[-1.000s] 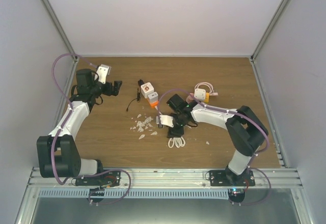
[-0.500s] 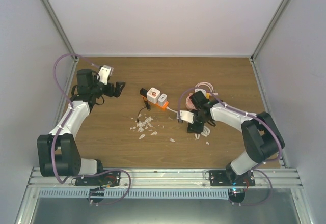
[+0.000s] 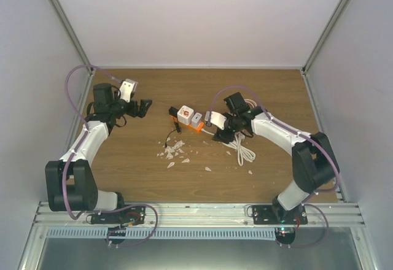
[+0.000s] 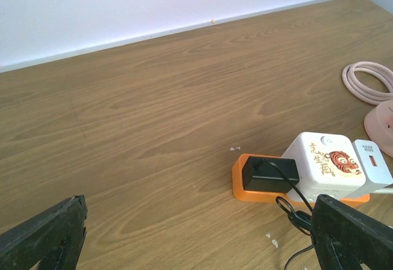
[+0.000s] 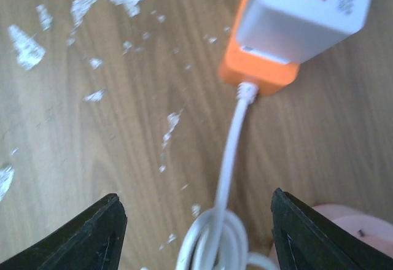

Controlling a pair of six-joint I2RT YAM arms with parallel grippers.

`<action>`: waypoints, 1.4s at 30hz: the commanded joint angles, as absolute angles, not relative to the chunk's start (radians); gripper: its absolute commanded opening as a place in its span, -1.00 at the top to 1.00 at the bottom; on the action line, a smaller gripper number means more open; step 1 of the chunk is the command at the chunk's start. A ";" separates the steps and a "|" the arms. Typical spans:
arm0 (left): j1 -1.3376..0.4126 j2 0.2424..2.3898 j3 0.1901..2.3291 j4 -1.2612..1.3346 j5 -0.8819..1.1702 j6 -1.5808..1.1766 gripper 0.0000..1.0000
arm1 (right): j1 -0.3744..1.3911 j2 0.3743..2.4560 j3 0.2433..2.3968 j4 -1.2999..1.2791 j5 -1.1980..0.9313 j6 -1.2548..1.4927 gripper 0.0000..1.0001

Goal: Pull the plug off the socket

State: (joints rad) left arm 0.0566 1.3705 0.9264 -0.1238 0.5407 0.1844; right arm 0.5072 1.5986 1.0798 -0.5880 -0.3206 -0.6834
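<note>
Left wrist: three plugs (image 4: 270, 175), one orange socket (image 4: 244, 187).

Reads as a robotics lab test cell rather than a home or shop. Boxed in by plain white panels (image 3: 196, 18) at 9, 12 and 3 o'clock, held in bare aluminium posts (image 3: 66, 21). Left arm (image 3: 89, 138) and right arm (image 3: 279, 136) bolted to a slotted metal rail (image 3: 196, 212) at 6 o'clock, with purple cables (image 3: 69, 80) looping loose. Wood-grain bench (image 3: 135, 178) carrying a staged prop near centre: an orange socket block (image 4: 241, 173) with chargers (image 4: 322, 165) plugged in.
</note>
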 commanded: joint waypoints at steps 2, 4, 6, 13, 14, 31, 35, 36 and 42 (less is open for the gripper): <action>0.051 1.365 0.921 -0.044 0.516 0.135 -0.98 | 0.523 1.701 1.146 -0.488 -0.276 -0.595 -0.29; 0.051 1.349 0.890 -0.006 0.547 0.128 -0.98 | 0.528 1.739 1.166 -0.481 -0.272 -0.585 -0.29; 0.051 1.331 0.854 0.045 0.588 0.138 -0.98 | 0.532 1.772 1.173 -0.468 -0.279 -0.580 -0.27; 0.051 1.328 0.840 0.044 0.640 0.154 -0.98 | 0.552 1.828 1.160 -0.439 -0.304 -0.591 -0.09; 0.050 1.332 0.847 0.038 0.656 0.154 -0.98 | 0.554 1.832 1.155 -0.439 -0.303 -0.594 -0.03; 0.051 1.354 0.890 0.034 0.746 0.142 -0.98 | 0.553 1.798 1.097 -0.396 -0.273 -0.574 0.25; 0.051 1.366 0.911 0.013 0.732 0.146 -0.98 | 0.533 1.836 1.164 -0.382 -0.243 -0.538 0.24; 0.051 1.372 0.920 0.008 0.729 0.157 -0.98 | 0.532 1.852 1.179 -0.386 -0.241 -0.533 0.24; 0.051 1.362 0.940 -0.034 0.655 0.189 -0.98 | 0.534 1.917 1.198 -0.398 -0.287 -0.534 0.26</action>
